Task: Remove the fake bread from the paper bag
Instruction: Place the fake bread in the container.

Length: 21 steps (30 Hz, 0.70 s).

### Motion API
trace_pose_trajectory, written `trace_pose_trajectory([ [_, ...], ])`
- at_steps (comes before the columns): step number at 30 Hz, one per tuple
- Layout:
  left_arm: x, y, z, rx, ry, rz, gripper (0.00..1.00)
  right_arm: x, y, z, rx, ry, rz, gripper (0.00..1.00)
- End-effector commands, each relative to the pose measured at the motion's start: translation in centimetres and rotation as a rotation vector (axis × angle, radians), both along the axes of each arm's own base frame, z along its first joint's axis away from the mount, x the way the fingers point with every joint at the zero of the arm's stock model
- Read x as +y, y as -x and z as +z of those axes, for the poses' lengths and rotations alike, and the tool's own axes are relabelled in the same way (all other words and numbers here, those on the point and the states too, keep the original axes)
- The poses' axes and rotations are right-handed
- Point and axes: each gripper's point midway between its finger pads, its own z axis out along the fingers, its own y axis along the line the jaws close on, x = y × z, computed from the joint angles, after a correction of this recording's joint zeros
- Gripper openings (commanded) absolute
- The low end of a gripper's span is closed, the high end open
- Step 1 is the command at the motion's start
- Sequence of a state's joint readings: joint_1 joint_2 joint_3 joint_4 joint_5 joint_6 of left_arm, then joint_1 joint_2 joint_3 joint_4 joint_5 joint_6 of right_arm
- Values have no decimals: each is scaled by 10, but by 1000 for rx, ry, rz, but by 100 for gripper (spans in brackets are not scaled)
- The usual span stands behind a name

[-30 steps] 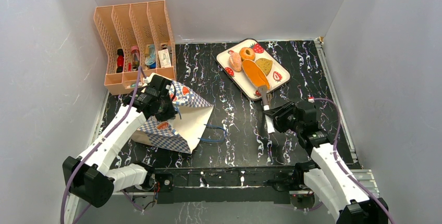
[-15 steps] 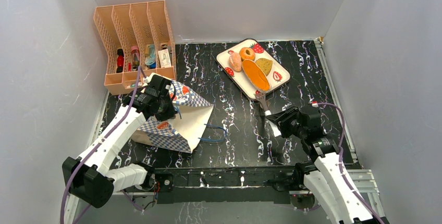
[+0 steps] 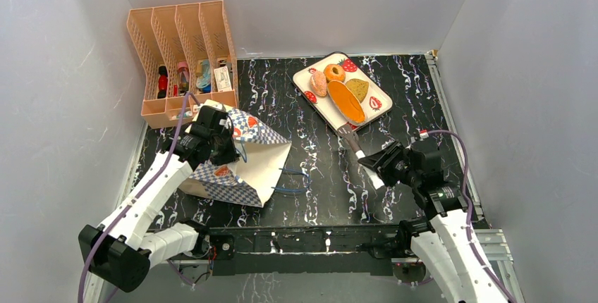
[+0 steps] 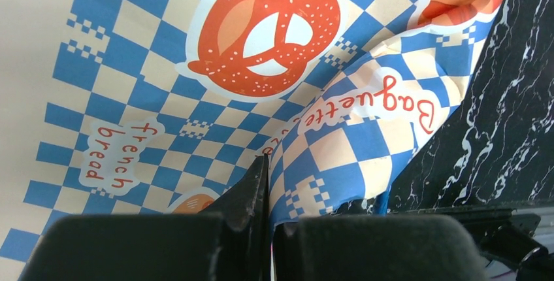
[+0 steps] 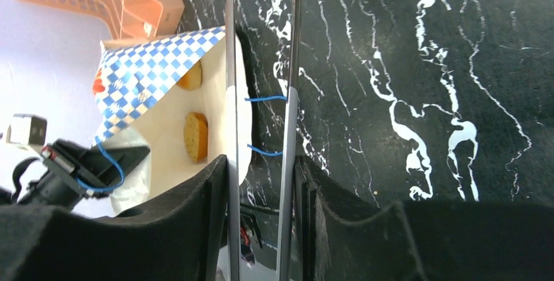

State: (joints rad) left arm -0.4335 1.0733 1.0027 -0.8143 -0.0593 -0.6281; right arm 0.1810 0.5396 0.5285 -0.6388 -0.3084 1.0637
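The paper bag [image 3: 248, 164] lies on its side at the left, its mouth facing right. My left gripper [image 3: 220, 145] is shut on its chequered upper edge [image 4: 340, 157], with the paper pinched between the jaws [image 4: 269, 186]. In the right wrist view two bread pieces [image 5: 195, 136] lie inside the open bag [image 5: 144, 85]. A ring donut [image 3: 334, 72], pinkish roll [image 3: 319, 83], long orange loaf [image 3: 345, 101] and toast slice [image 3: 357, 89] lie on the strawberry tray [image 3: 310, 72]. My right gripper [image 3: 384, 165] is shut on metal tongs [image 3: 355, 149], whose empty arms [image 5: 291, 98] point toward the tray.
A peach file rack [image 3: 182, 56] with small items stands at the back left, just behind the bag. The bag's blue cord handles [image 3: 289, 182] trail on the black marbled table [image 3: 409, 91]. Grey walls close in on both sides and behind.
My right arm has pulled back from the tray toward the near right, and the tongs have swung a little left. My left gripper has kept its hold on the bag, shifting slightly.
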Motion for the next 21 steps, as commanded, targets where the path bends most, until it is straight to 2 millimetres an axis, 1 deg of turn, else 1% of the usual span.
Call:
trace_pose_trajectory([
  [1, -12, 5, 2, -7, 52, -99, 0, 12, 4, 41, -153, 8, 143, 34],
  [10, -20, -5, 6, -8, 51, -148, 0, 31, 19, 54, -187, 32, 335, 31],
  [16, -24, -10, 7, -27, 69, -149, 0, 46, 30, 50, -167, 14, 454, 31],
  [21, -27, -14, 6, -33, 79, -145, 0, 66, 40, 46, -153, 14, 542, 30],
])
